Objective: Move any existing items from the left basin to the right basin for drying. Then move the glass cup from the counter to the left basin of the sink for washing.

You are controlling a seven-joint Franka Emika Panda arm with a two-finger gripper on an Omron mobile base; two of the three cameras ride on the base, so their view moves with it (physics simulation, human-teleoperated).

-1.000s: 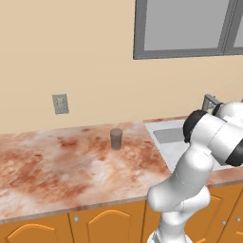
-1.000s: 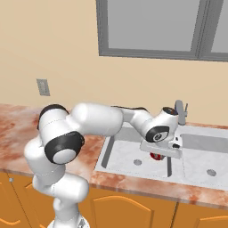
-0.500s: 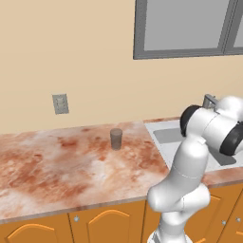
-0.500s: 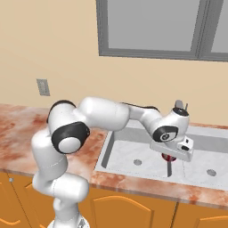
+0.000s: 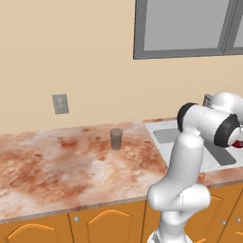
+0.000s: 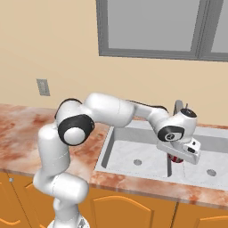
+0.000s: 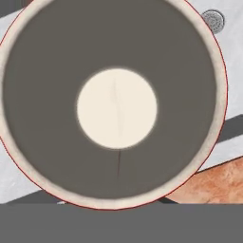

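Observation:
A glossy red mug (image 6: 179, 159) hangs under my hand, just right of the divider between the two basins of the grey sink (image 6: 116, 133). My gripper (image 6: 176, 155) is shut on it from above. The hand view looks straight down into the mug's dark grey inside, pale at the middle, with its pale, thinly red-edged rim around it. In the left base view a sliver of the red mug (image 5: 238, 143) peeks out behind my arm. The left basin (image 6: 133, 151) holds nothing. The right basin (image 6: 209, 165) lies below and to the right of the mug. The glass cup (image 5: 116, 138) stands upright on the counter (image 5: 61, 161), left of the sink.
The angular grey faucet (image 6: 178, 106) rises behind the divider, close behind my hand. A basin drain (image 7: 212, 20) shows past the mug's rim. A wall outlet (image 5: 60, 103) sits above the counter, a window (image 6: 151, 26) above the sink, and orange cabinet doors (image 5: 102, 225) below.
My arm has swung to the right with the red mug in its grip, from over the left basin to the divider's right side. The glass cup has not moved.

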